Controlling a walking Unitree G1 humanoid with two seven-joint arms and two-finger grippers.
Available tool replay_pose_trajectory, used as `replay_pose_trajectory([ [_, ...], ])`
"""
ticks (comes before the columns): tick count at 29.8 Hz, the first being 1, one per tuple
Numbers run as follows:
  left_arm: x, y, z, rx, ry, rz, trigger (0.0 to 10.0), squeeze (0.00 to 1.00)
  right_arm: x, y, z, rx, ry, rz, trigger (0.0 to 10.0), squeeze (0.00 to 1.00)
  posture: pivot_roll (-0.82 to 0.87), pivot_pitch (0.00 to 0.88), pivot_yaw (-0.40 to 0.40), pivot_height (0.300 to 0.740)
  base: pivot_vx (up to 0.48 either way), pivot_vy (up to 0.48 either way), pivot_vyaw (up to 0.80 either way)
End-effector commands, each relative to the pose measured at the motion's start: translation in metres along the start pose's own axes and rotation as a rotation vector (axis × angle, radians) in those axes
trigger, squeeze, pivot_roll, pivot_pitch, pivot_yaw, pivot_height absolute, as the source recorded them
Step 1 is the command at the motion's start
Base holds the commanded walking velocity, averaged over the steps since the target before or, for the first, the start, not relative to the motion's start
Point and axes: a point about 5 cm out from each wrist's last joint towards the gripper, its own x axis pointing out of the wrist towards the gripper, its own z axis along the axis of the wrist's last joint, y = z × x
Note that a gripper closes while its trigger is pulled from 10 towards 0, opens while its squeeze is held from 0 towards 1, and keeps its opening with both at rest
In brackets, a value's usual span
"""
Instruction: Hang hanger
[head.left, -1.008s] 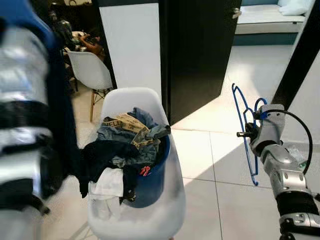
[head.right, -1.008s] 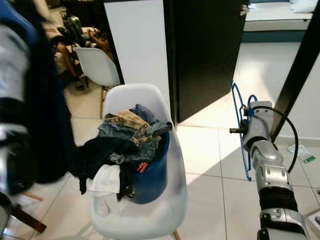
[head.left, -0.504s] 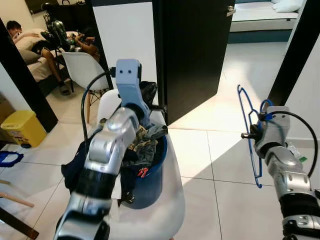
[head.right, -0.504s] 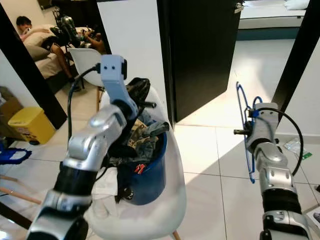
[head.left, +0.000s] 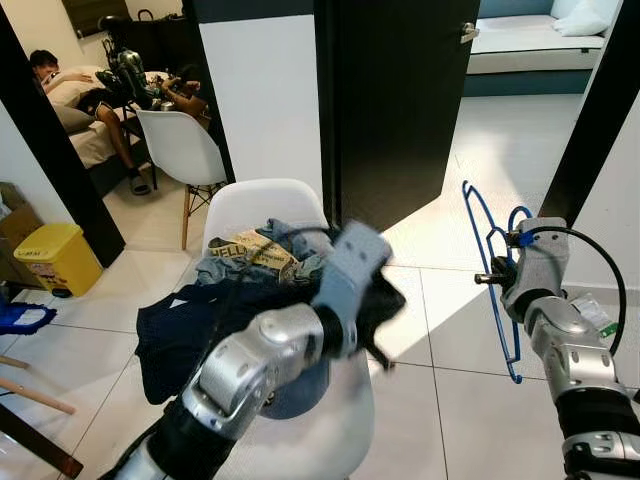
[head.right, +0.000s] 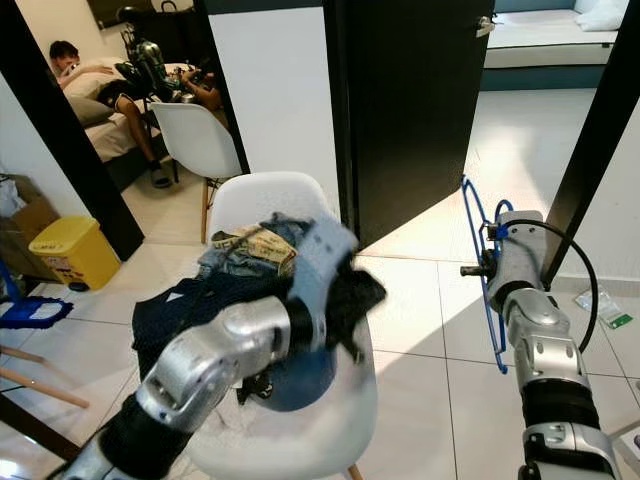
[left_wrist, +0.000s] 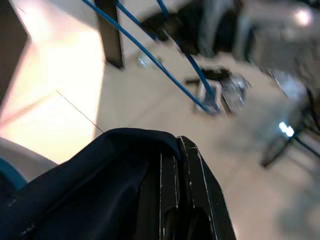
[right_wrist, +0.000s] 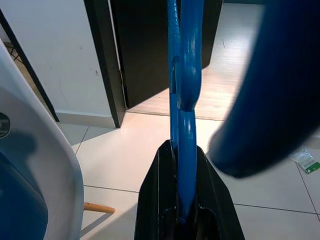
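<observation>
Our right gripper (right_wrist: 181, 212) pinches the thin blue wire hanger (head.left: 492, 270) upright while our left gripper (left_wrist: 175, 210) clamps dark navy cloth (left_wrist: 85, 185), which we should thread on level, without twisting.

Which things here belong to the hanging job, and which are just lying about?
Job: blue hanger in right gripper; dark garment in left gripper.

Lying about: white chair, laundry bucket, yellow bin, black door, second chair.
</observation>
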Motion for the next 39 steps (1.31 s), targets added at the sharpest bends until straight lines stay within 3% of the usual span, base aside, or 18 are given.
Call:
replay_pose_trajectory([
  [1, -0.002, -0.008, -0.003, 0.01, 0.029, -0.041, 0.0, 0.0, -0.001, 0.003, -0.006, -0.004, 0.034, 0.013, 10.0, 0.0, -0.03, 0.0, 0.069, 0.74, 0.0, 0.0, 0.0],
  [4, -0.004, -0.008, -0.015, 0.025, 0.098, -0.028, 0.0, 0.0, -0.001, 0.004, -0.009, -0.007, 0.049, 0.02, 10.0, 0.0, -0.03, 0.0, 0.067, 0.74, 0.0, 0.0, 0.0],
  [6, -0.006, -0.006, -0.016, 0.032, 0.11, -0.011, 0.9, 0.0, -0.001, 0.004, -0.009, -0.008, 0.052, 0.022, 10.0, 0.0, -0.03, 0.0, 0.067, 0.74, 0.0, 0.0, 0.0],
  [7, -0.007, -0.002, -0.018, 0.027, 0.12, 0.014, 9.2, 1.0, -0.001, 0.005, -0.009, -0.008, 0.054, 0.024, 10.0, 0.0, -0.03, 0.0, 0.064, 0.74, 0.0, 0.0, 0.0],
  [15, -0.017, 0.022, -0.011, 0.011, 0.119, 0.147, 10.0, 1.0, -0.001, 0.007, -0.01, -0.013, 0.062, 0.036, 10.0, 0.0, -0.03, 0.0, 0.061, 0.74, 0.0, 0.0, 0.0],
  [18, -0.033, 0.048, 0.019, -0.043, 0.001, 0.274, 10.0, 1.0, -0.001, 0.007, -0.009, -0.019, 0.066, 0.038, 10.0, 0.0, -0.03, 0.0, 0.06, 0.74, 0.0, 0.0, 0.0],
  [22, -0.04, 0.061, 0.03, -0.051, -0.048, 0.358, 10.0, 1.0, -0.001, 0.008, -0.01, -0.019, 0.067, 0.039, 10.0, 0.0, -0.03, 0.0, 0.06, 0.74, 0.0, 0.0, 0.0],
  [23, -0.047, 0.074, 0.036, -0.059, -0.08, 0.455, 10.0, 1.0, -0.001, 0.008, -0.01, -0.017, 0.065, 0.041, 10.0, 0.0, -0.03, 0.0, 0.055, 0.74, 0.0, 0.0, 0.0],
  [24, -0.047, 0.074, 0.036, -0.059, -0.08, 0.455, 10.0, 1.0, -0.001, 0.008, -0.01, -0.017, 0.065, 0.041, 10.0, 0.0, -0.03, 0.0, 0.055, 0.74, 0.0, 0.0, 0.0],
  [25, -0.064, 0.102, 0.035, -0.102, -0.095, 0.684, 10.0, 1.0, -0.001, 0.01, -0.009, -0.017, 0.061, 0.048, 10.0, 0.0, -0.02, 0.0, 0.054, 0.74, 0.0, 0.0, 0.0],
  [26, -0.07, 0.11, 0.032, -0.118, -0.092, 0.752, 10.0, 1.0, -0.001, 0.011, -0.009, -0.017, 0.059, 0.051, 10.0, 0.0, -0.02, 0.0, 0.054, 0.74, 0.0, 0.0, 0.0],
  [30, -0.077, 0.119, 0.02, -0.165, -0.07, 0.844, 10.0, 1.0, 0.0, 0.012, -0.008, -0.017, 0.056, 0.055, 10.0, 0.0, -0.03, 0.0, 0.055, 0.74, 0.0, 0.0, 0.0],
  [32, -0.087, 0.128, -0.001, -0.237, -0.031, 0.98, 10.0, 0.22, 0.001, 0.014, -0.007, -0.015, 0.049, 0.063, 10.0, 0.0, -0.03, 0.0, 0.055, 0.74, 0.0, 0.0, 0.0],
  [33, -0.089, 0.13, -0.007, -0.254, -0.02, 1.015, 10.0, 0.22, 0.001, 0.014, -0.007, -0.015, 0.047, 0.065, 10.0, 0.0, -0.03, 0.0, 0.055, 0.74, 0.0, 0.0, 0.0],
  [34, -0.092, 0.132, -0.012, -0.309, -0.029, 1.058, 10.0, 0.0, 0.001, 0.014, -0.006, -0.015, 0.047, 0.066, 10.0, 0.0, -0.03, 0.0, 0.052, 0.74, 0.0, 0.0, 0.0],
  [35, -0.093, 0.133, -0.015, -0.347, -0.037, 1.082, 10.0, 0.0, 0.001, 0.013, -0.006, -0.015, 0.047, 0.066, 10.0, 0.0, -0.03, 0.0, 0.052, 0.74, 0.0, 0.0, 0.0],
  [37, -0.088, 0.132, -0.025, -0.555, -0.072, 1.099, 10.0, 0.0, 0.001, 0.013, -0.006, -0.017, 0.047, 0.066, 10.0, 0.0, -0.03, 0.0, 0.051, 0.74, 0.0, 0.0, 0.0],
  [39, -0.086, 0.131, -0.028, -0.622, -0.083, 1.112, 10.0, 0.0, 0.001, 0.012, -0.006, -0.018, 0.046, 0.067, 10.0, 0.0, -0.03, 0.0, 0.052, 0.74, 0.0, 0.0, 0.0],
])
